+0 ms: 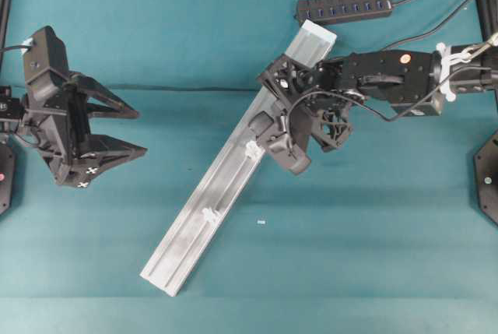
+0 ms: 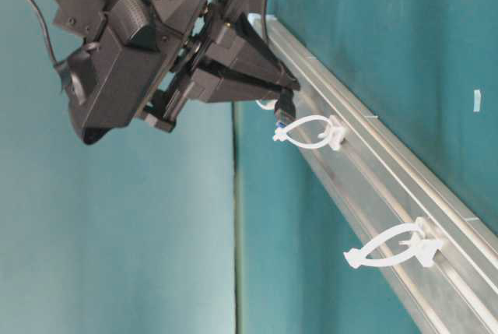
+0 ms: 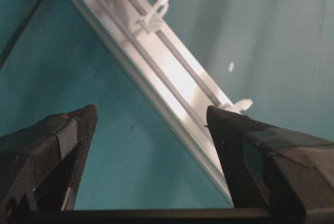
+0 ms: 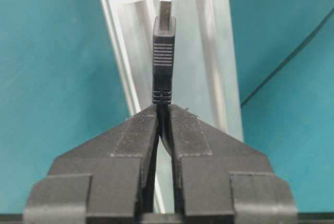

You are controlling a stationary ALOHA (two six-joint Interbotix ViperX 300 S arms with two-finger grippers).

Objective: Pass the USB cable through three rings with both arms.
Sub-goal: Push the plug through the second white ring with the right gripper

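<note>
The right gripper (image 4: 163, 110) hides 1 ring in the overhead view, so only 2 rings (image 1: 252, 149) show there. It pinches the USB cable (image 4: 163, 65), plug tip just short of a blurred white ring ahead. The left gripper (image 1: 117, 131) hangs spread, holding nothing, the rail (image 1: 194, 225) well apart to its side across bare table (image 1: 327, 272).

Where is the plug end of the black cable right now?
The small black USB plug sticks out of the shut right gripper, above the silver aluminium rail, its metal tip near a white plastic ring.
</note>
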